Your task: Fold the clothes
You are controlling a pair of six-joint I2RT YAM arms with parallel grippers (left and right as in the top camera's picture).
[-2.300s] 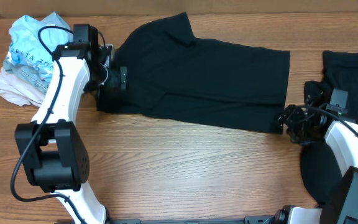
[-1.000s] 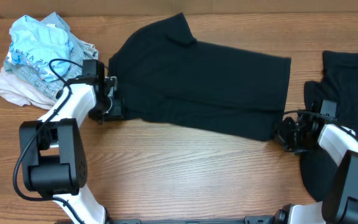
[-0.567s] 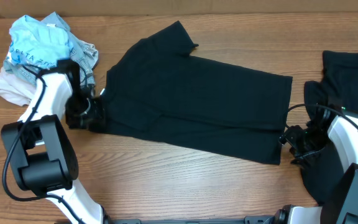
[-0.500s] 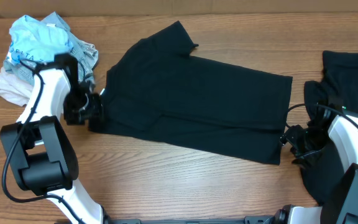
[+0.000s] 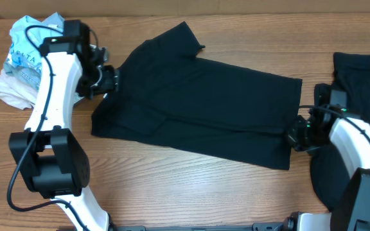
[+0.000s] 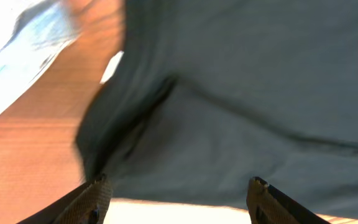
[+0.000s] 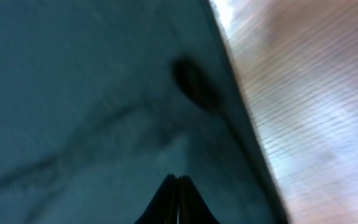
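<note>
Faintly, print on the pale bundle (image 5: 34,51) is unreadable; left fingers (image 6: 95,199) spread above the black T-shirt (image 5: 198,96); right fingers (image 7: 166,208) clenched at its edge; bare surface (image 5: 191,192) in front.

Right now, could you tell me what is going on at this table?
Two robot arms are folding clothes. A black T-shirt lies spread across the table. The left gripper hangs open over its left edge, holding nothing. The right gripper is shut at the shirt's right edge; whether it pinches fabric is unclear. A pale crumpled pile sits far left, more black clothes far right.
</note>
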